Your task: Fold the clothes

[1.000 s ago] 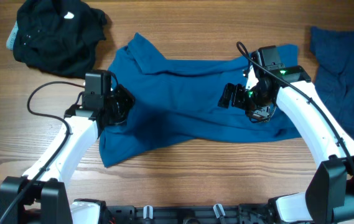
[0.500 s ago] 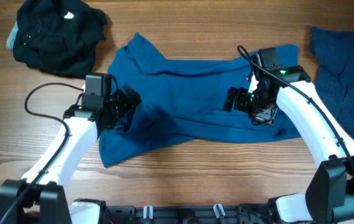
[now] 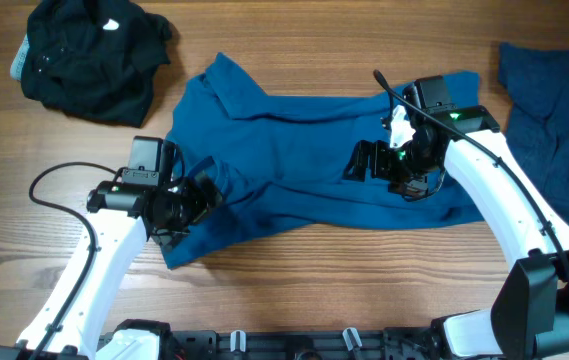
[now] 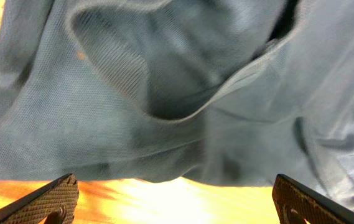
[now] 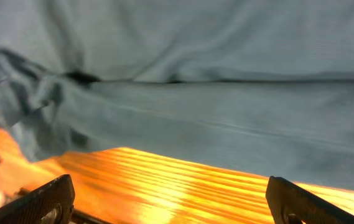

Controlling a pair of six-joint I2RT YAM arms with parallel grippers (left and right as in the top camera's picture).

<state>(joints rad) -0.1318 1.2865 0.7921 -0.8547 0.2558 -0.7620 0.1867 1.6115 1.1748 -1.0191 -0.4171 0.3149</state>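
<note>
Nearby, I see both pincers gaping empty over the medium-blue polo shirt [image 3: 294, 150], which lies crumpled on the table [image 3: 294, 285]. The left pincer [image 3: 207, 188] is at its near hem and the right pincer [image 3: 361, 160] is further right, both likely poised to grasp. Only the wrist views show the hem meeting bare wood. Beyond lie a black garment [image 3: 89, 55] and a darker blue garment [image 3: 554, 110].

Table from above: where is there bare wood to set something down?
The table is bare along the far edge, between the black clothes and the dark-blue cloth, and along the near edge between the left arm and right arm, below the blue shirt. The middle is crowded: shirt and arms fill it.
</note>
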